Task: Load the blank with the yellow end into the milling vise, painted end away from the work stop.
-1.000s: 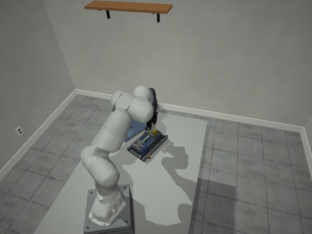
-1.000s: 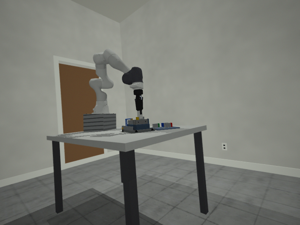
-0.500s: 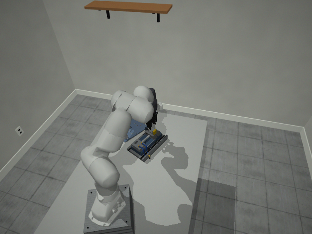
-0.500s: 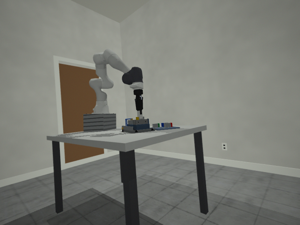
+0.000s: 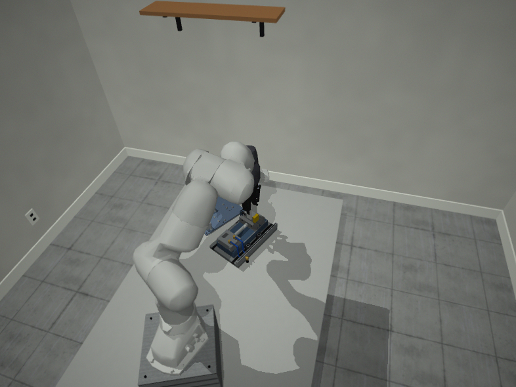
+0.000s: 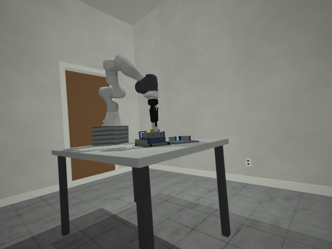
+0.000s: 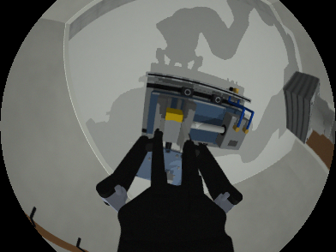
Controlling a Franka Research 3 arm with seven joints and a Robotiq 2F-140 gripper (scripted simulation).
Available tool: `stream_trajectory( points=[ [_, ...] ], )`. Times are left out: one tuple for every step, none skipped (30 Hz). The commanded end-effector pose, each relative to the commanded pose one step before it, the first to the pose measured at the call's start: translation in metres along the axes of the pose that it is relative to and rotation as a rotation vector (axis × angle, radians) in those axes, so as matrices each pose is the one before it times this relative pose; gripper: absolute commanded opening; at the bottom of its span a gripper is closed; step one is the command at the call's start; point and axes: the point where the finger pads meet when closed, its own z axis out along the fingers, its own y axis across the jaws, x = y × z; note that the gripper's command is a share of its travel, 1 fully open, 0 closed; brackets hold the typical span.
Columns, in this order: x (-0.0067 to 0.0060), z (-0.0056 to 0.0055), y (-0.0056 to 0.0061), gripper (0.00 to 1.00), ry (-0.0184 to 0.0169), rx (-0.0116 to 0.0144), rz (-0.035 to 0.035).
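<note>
One gripper (image 7: 170, 142) pinching yellow-ended blank (image 7: 173, 119) over vise (image 5: 241, 238), spare blanks (image 6: 180, 138) only in exterior view

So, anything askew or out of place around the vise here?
Nothing stands out. The hand is shut on the yellow-ended blank over the vise, and the other blanks sit in a row on the infeed plate.

A white arm (image 6: 118, 77) is mounted on a grey block (image 6: 110, 135) on a table (image 6: 139, 158). The gripper (image 6: 154, 128) is closed on the yellow-ended blank (image 6: 152, 131) above the vise (image 6: 152, 139). Other blanks (image 6: 180, 138) are seen on a blue plate (image 6: 194, 141) to the right.
</note>
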Motion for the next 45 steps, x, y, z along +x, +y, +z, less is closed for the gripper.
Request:
stream_trajectory(
  points=[
    [0.00014, -0.0025, -0.00081, 0.0, -0.00068, 0.00159, 0.00247],
    [0.0, 0.0, 0.0, 0.0, 0.0, 0.0, 0.0],
    [-0.00011, 0.00187, 0.00057, 0.0, 0.00044, -0.00113, -0.00195],
    [0.00007, -0.0005, -0.00016, 0.0, -0.00011, 0.00028, 0.00049],
    [0.00007, -0.0005, -0.00016, 0.0, -0.00011, 0.00028, 0.00049],
    [0.00007, -0.00049, -0.00016, 0.0, -0.00011, 0.00028, 0.00049],
    [0.00007, -0.00049, -0.00016, 0.0, -0.00011, 0.00028, 0.00049],
    [0.0, 0.0, 0.0, 0.0, 0.0, 0.0, 0.0],
    [0.0, 0.0, 0.0, 0.0, 0.0, 0.0, 0.0],
    [0.0, 0.0, 0.0, 0.0, 0.0, 0.0, 0.0],
    [0.0, 0.0, 0.0, 0.0, 0.0, 0.0, 0.0],
    [0.0, 0.0, 0.0, 0.0, 0.0, 0.0, 0.0],
    [0.0, 0.0, 0.0, 0.0, 0.0, 0.0, 0.0],
    [0.0, 0.0, 0.0, 0.0, 0.0, 0.0, 0.0],
    [0.0, 0.0, 0.0, 0.0, 0.0, 0.0, 0.0],
    [0.0, 0.0, 0.0, 0.0, 0.0, 0.0, 0.0],
    [0.0, 0.0, 0.0, 0.0, 0.0, 0.0, 0.0],
    [0.0, 0.0, 0.0, 0.0, 0.0, 0.0, 0.0],
    [0.0, 0.0, 0.0, 0.0, 0.0, 0.0, 0.0],
    [-0.00033, 0.0025, 0.0007, 0.0, 0.00033, -0.00101, -0.00172],
    [0.00003, 0.0002, 0.0, 0.0, -0.00008, 0.00025, 0.00043],
    [0.00003, 0.0002, 0.0, 0.0, -0.00008, 0.00025, 0.00043],
    [0.00003, 0.0002, 0.0, 0.0, -0.00008, 0.00025, 0.00043],
    [0.00003, 0.0002, 0.0, 0.0, -0.00008, 0.00025, 0.00043],
    [0.0, 0.0, 0.0, 0.0, 0.0, 0.0, 0.0],
    [0.0, 0.0, 0.0, 0.0, 0.0, 0.0, 0.0],
    [0.0, 0.0, 0.0, 0.0, 0.0, 0.0, 0.0],
    [0.0, 0.0, 0.0, 0.0, 0.0, 0.0, 0.0],
    [0.0, 0.0, 0.0, 0.0, 0.0, 0.0, 0.0],
    [0.0, 0.0, 0.0, 0.0, 0.0, 0.0, 0.0],
    [0.0, 0.0, 0.0, 0.0, 0.0, 0.0, 0.0],
    [0.0, 0.0, 0.0, 0.0, 0.0, 0.0, 0.0],
    [0.0, 0.0, 0.0, 0.0, 0.0, 0.0, 0.0],
    [0.0, 0.0, 0.0, 0.0, 0.0, 0.0, 0.0],
    [0.0, 0.0, 0.0, 0.0, 0.0, 0.0, 0.0],
    [0.0, 0.0, 0.0, 0.0, 0.0, 0.0, 0.0],
    [0.00062, -0.00053, -0.00005, 0.0, 0.00095, -0.00118, -0.00103],
    [-0.00005, 0.00019, 0.0, 0.0, -0.00024, 0.00029, 0.00026],
    [-0.00005, 0.00019, 0.0, 0.0, -0.00024, 0.00029, 0.00026],
    [-0.00005, 0.00019, 0.0, 0.0, -0.00024, 0.00029, 0.00026],
    [-0.00005, 0.00019, 0.0, 0.0, -0.00024, 0.00029, 0.00026],
    [0.0, 0.0, 0.0, 0.0, 0.0, 0.0, 0.0],
    [0.0, 0.0, 0.0, 0.0, 0.0, 0.0, 0.0],
    [0.0, 0.0, 0.0, 0.0, 0.0, 0.0, 0.0],
    [0.0, 0.0, 0.0, 0.0, 0.0, 0.0, 0.0]
  ],
)
